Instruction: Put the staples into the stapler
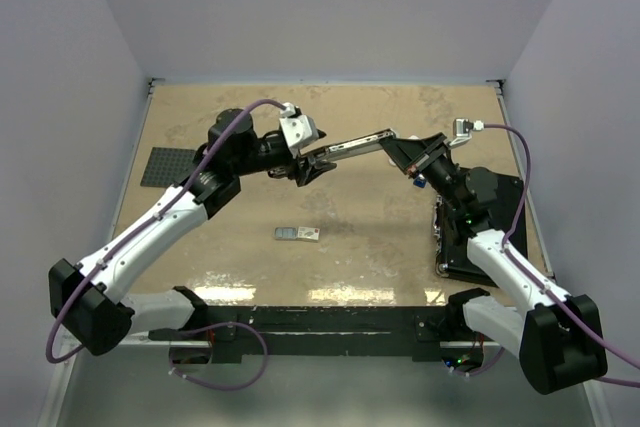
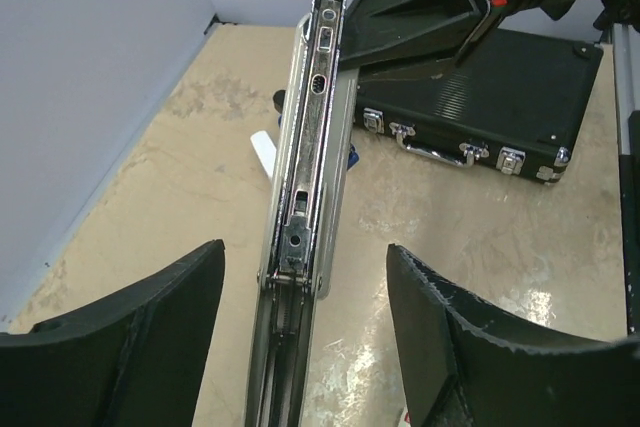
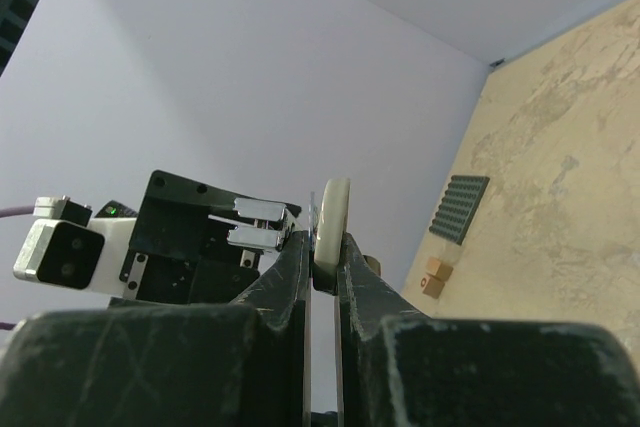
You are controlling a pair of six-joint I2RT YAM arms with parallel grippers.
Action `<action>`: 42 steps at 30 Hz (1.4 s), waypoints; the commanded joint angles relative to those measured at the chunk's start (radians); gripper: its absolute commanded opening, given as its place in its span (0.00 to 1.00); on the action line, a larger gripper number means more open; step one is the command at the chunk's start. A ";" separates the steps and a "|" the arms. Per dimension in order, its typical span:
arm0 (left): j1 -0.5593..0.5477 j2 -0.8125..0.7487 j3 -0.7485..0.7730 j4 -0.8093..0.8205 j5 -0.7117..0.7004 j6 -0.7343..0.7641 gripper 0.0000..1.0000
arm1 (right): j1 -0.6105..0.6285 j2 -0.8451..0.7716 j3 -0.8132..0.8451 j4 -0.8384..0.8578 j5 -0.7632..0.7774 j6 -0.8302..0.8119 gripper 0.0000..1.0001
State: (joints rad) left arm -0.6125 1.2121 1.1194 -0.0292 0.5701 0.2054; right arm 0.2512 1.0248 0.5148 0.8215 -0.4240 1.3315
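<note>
Staples (image 1: 297,234) lie in their small whitish box flat on the table (image 1: 360,217), near its middle and well apart from both grippers, so you have not picked them up yet. The step in hand looks like readying the stapler (image 1: 385,142), which hangs in the air between your two arms with its metal rail swung out towards the left. Your right gripper (image 3: 325,257) is clamped tight on a thin edge of the stapler at its whitish end, up above the black case (image 1: 500,197), and it alone carries the tool. Your left gripper (image 2: 305,252) stands wide, one finger on each side of the open rail and neither touching it; the channel looks bare of staples as far as the wrist view shows. Next, I judge, you need to back the left arm off the rail, drop it to the box, take the staples and bring them back in line with the channel. That is a fine alignment, since the rail is narrow and supported at one end only. Your left arm is stretched forward and inward, wrist about level with the rail; your right arm is bent at the elbow, forearm raised, wrist turned towards the centre.
</note>
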 commanded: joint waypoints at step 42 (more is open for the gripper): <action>-0.003 0.647 0.353 -0.440 -0.093 0.594 0.00 | 0.000 -0.368 0.100 -0.910 0.281 -0.616 0.81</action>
State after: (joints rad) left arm -0.6106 1.7851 1.3399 -0.3862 0.5125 0.6785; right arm 0.2504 0.6853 0.5568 0.1009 -0.2611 0.8677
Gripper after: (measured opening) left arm 0.309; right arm 0.808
